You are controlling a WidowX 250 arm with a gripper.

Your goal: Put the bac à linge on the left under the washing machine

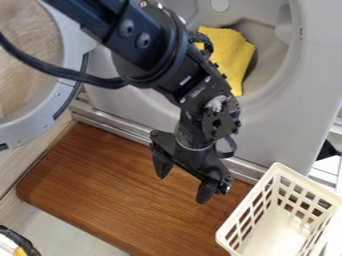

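Note:
The gripper [184, 186] hangs over the brown wooden board, its two fingers spread wide with nothing between them. At the lower right stands the bac à linge, a cream plastic basket [248, 212] with slotted walls, its inside bare. The gripper is to the left of the basket and apart from it. Behind the arm is the light grey washing machine [277, 127], its round door opening facing the view. A yellow cloth [230, 52] lies in that opening, partly hidden by the arm.
The machine's round door [50, 102] is swung out at the left. The wooden board [113, 195] lies in front of the machine's lower edge. A metal rack [326, 170] is at the right. A black and yellow object [20, 242] sits at the lower left corner.

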